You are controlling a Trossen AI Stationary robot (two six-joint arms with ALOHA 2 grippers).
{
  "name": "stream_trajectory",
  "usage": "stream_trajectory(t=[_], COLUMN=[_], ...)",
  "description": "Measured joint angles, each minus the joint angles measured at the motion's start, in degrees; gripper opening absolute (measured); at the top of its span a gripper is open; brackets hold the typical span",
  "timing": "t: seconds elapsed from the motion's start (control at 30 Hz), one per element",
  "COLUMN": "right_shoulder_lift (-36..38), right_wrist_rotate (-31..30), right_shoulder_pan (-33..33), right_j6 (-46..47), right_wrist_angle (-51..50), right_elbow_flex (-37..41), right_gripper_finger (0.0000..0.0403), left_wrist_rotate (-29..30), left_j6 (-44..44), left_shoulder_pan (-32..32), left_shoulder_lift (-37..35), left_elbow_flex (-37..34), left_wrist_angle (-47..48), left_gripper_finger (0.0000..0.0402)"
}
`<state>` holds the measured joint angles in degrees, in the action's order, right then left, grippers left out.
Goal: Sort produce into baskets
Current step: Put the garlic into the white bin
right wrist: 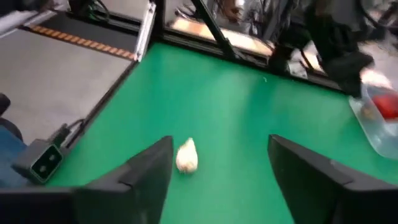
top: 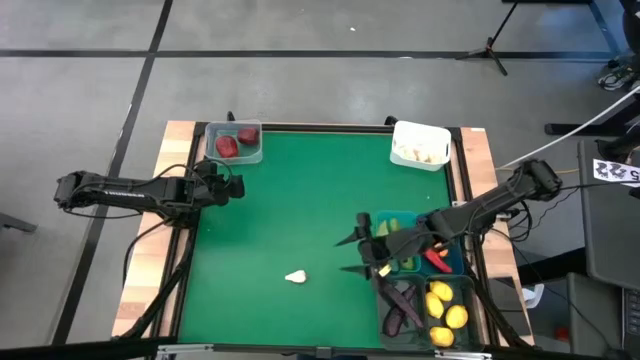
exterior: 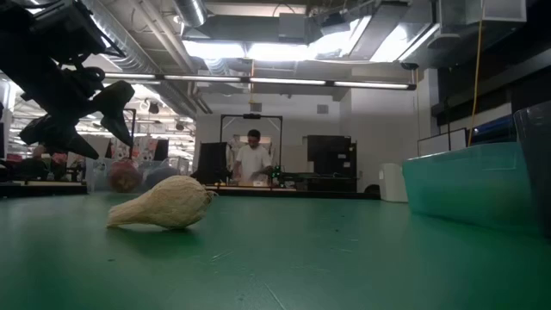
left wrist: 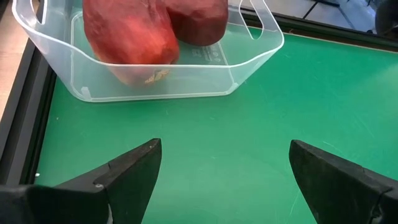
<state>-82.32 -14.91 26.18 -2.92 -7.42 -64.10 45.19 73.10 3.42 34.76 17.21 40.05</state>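
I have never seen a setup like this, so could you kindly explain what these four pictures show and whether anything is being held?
Two robot arms work at a green table. One picture looks down from above, one looks level across the tabletop, and two come from cameras on the wrists. The left gripper hangs open beside a clear basket holding two dark red pieces. The right gripper is open, empty, facing a white garlic lying loose on the table. Behind it stand baskets with sorted produce, including yellow lemons. A white basket sits at the far edge. Nothing is held.
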Motion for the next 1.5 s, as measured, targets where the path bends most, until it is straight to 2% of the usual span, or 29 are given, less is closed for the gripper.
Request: stream_trajectory(t=[0.2, 0.33, 0.53, 0.67, 0.97, 1.27, 1.5], right_shoulder_lift=[-6.8, -13.0, -21.5, -25.6, -34.3, -40.2, -43.9], right_wrist_rotate=[0.1, 1.1, 5.7, 8.1, 11.6, 16.6, 24.2], right_shoulder_pan=[-1.5, -3.2, -6.4, -7.8, -8.3, -8.7, -10.5], right_j6=[-1.9, -2.1, -1.4, 1.1, 4.0, 4.0, 7.3], right_wrist_angle=[5.5, 13.9, 29.9, 34.6, 38.0, 35.4, 35.3], right_elbow_flex=[0.0, 0.0, 0.0, 0.0, -0.6, -8.1, -11.1], right_gripper_finger=[0.034, 0.0365, 0.0361, 0.0356, 0.0356, 0.0356, 0.0356], left_wrist_rotate=[0.0, 0.0, 0.0, 0.0, 0.0, 0.0, 0.0], left_j6=[0.0, 0.0, 0.2, 0.3, 0.4, 0.9, 1.1], left_shoulder_pan=[0.0, 0.0, 0.0, 0.0, 0.0, 0.0, 0.0], left_shoulder_lift=[0.0, 0.0, 0.0, 0.0, 0.0, 0.0, 0.0], left_elbow_flex=[0.0, 0.0, 0.0, 0.0, 0.0, 0.0, 0.0], left_wrist_angle=[0.0, 0.0, -0.1, -0.2, -0.2, -0.3, -0.3], left_gripper_finger=[0.0345, 0.0345, 0.0345, 0.0345, 0.0345, 0.0345, 0.0345])
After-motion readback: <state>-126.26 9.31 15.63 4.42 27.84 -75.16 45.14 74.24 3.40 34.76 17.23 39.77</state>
